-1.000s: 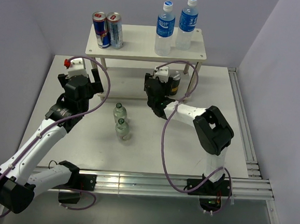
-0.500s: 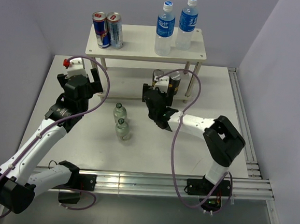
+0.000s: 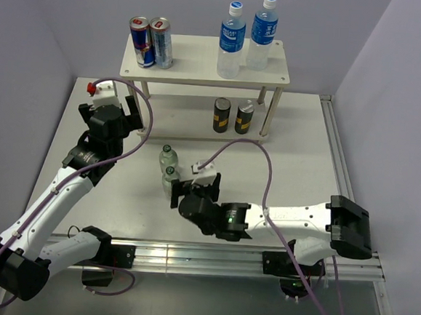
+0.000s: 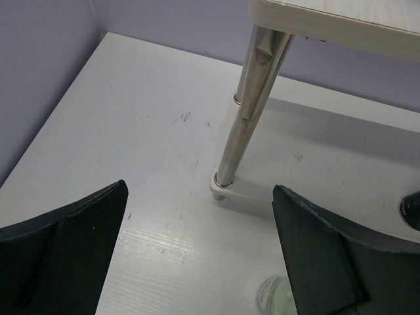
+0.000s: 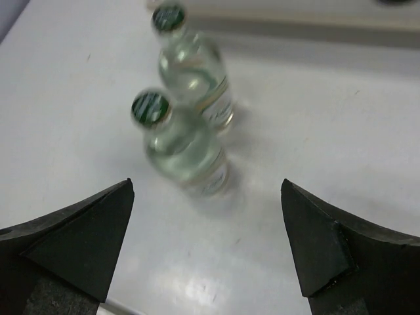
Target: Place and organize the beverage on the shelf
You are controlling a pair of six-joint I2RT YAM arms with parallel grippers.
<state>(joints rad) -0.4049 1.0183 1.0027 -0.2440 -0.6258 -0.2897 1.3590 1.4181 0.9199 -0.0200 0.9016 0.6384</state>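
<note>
The cream shelf (image 3: 196,63) stands at the back. Two blue-labelled bottles (image 3: 232,42) stand on its top board, and two dark cans (image 3: 222,115) stand on its lower board. Two small green-capped bottles (image 3: 167,157) stand upright on the table, one behind the other. They also show in the right wrist view (image 5: 185,154). My right gripper (image 3: 177,197) is open and empty, well above the table, just right of the nearer bottle (image 5: 207,197). My left gripper (image 3: 135,115) is open and empty by the shelf's front left leg (image 4: 243,118), with part of a bottle at the bottom edge of its view.
Two tall blue-and-silver cans (image 3: 151,43) stand at the left end of the shelf's top board. Purple cables loop over both arms. A metal rail (image 3: 210,256) runs along the table's near edge, and walls close the table's left, back and right sides.
My right gripper has left the dark can on the lower board, drawn back from the shelf and swung near and left to the green-capped bottles. The left arm has not moved.
</note>
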